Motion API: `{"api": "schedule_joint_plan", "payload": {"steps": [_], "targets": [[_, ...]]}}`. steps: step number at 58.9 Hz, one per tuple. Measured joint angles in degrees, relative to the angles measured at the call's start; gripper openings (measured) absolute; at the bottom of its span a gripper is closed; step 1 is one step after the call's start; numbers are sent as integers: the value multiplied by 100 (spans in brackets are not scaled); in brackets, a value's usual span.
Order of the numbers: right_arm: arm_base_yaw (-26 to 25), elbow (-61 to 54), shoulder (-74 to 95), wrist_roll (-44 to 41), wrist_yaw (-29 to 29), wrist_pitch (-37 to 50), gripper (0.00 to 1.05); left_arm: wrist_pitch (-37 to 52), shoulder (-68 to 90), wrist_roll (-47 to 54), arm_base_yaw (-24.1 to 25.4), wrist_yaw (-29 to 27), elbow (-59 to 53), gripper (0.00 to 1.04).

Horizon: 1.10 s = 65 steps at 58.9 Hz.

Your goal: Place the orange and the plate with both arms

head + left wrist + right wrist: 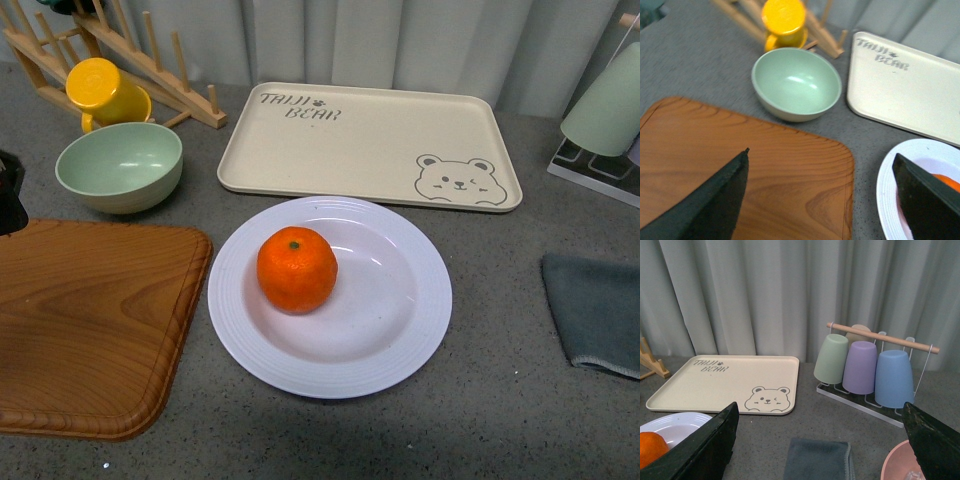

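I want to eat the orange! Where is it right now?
In the front view, the orange sits on the white plate, left of its middle, with the wooden board to the left and the bear tray behind it.

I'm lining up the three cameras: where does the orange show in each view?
Front view: the orange sits on the white plate, left of its centre.
Left wrist view: only a sliver of the orange shows, inside the plate's rim.
Right wrist view: the orange is partly seen, on the plate.
Shared landmark: the beige bear tray.
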Motion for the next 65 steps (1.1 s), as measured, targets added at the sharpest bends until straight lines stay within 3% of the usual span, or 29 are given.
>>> {"api": "schedule_joint_plan", "payload": {"steps": [4, 8, 26, 31, 65], "targets": [[0, 0, 0, 2, 2, 0, 95, 1526, 208, 686, 118, 380, -525, 73], [0, 0, 13, 0, 4, -4, 95, 2164, -155, 1051, 227, 481, -682, 60], [0, 0, 0, 2, 2, -7, 95, 920, -2000, 1399, 588, 791, -1108, 5], [0, 0, 0, 2, 4, -7, 95, 11, -2833, 1432, 929, 1266, -1097, 4], [0, 0, 0, 2, 4, -7, 95, -2358, -5536, 1453, 1082, 1290, -1141, 4]]}}
